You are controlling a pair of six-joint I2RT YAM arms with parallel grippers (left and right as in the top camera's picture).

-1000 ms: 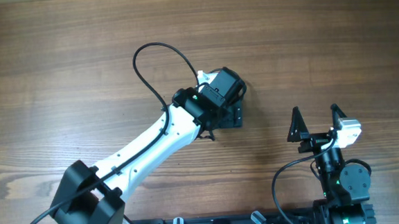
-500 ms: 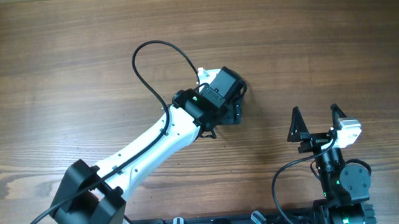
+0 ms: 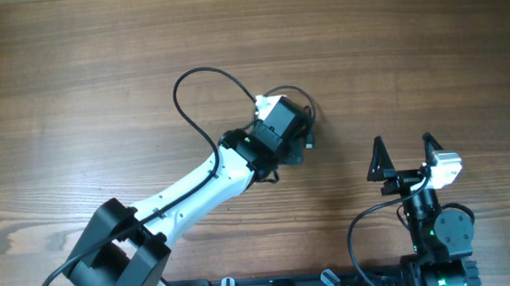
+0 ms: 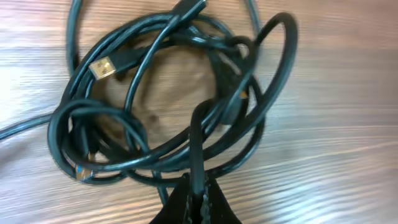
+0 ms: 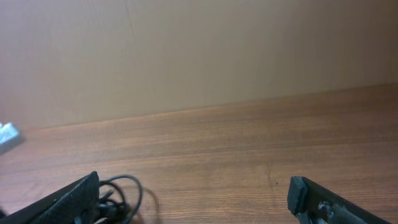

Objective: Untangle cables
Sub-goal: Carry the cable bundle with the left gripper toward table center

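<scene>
My left tool (image 4: 198, 188) is clamped on one strand of the cables (image 4: 168, 93) — the rest bunched right ahead of it — right tool (image 3: 403, 141) spread open, well apart.

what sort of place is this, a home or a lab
Probably a robotics lab bench: a white jointed robot arm reaches over a wood-grain table, a plain beige wall stands behind it, and a tangle of thin black cables hangs over the tabletop.
</scene>
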